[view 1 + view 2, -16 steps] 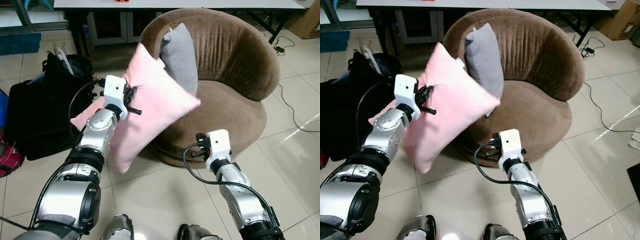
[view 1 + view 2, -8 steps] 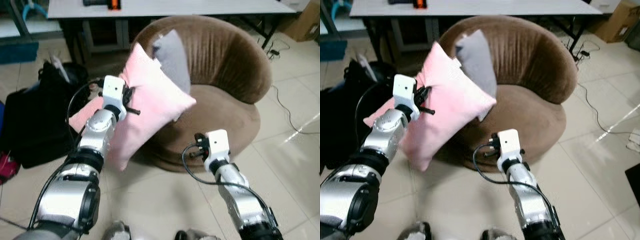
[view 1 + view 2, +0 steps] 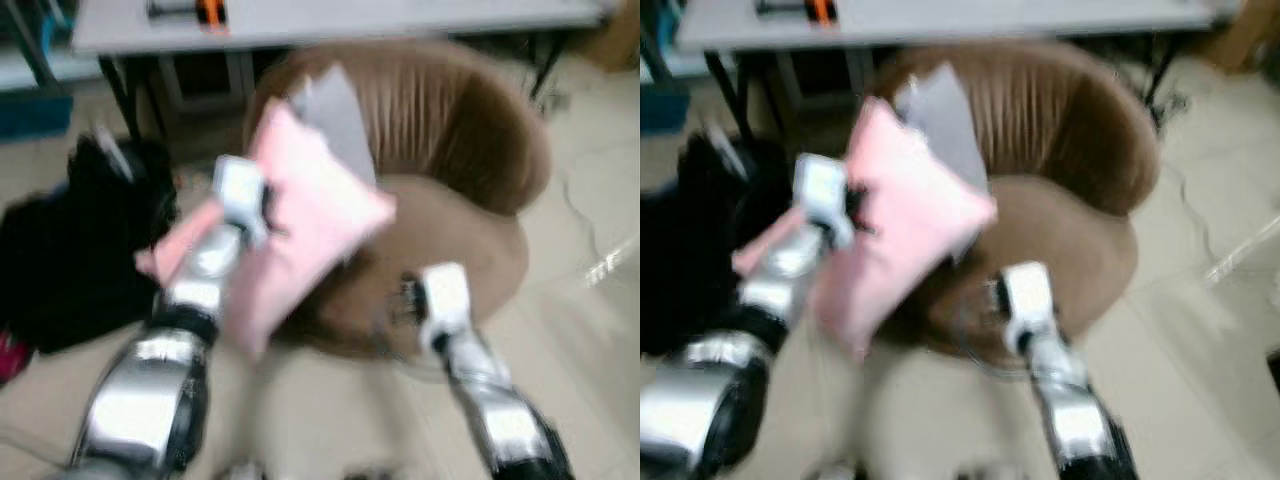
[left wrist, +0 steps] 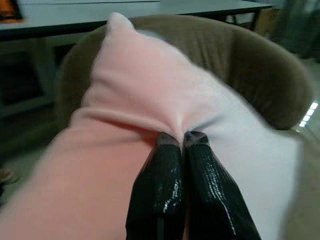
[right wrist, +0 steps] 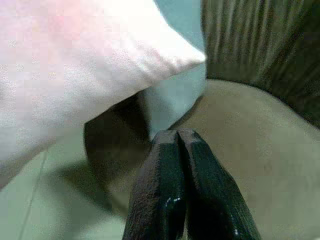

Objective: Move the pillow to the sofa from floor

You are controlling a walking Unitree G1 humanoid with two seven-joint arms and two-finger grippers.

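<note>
My left claw (image 4: 182, 137) pinches the pink pillow (image 3: 310, 215), held above the sofa's (image 3: 470, 150) front edge. Right claw (image 5: 177, 135) closed, empty. Next, I reckon: carry fwd over the seat, then let go.

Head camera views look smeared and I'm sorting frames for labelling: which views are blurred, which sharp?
Both eye views are motion-blurred throughout. The left wrist view is sharp on the left gripper pinching the pink pillow, soft beyond; the right wrist view is grainy but steady.
</note>
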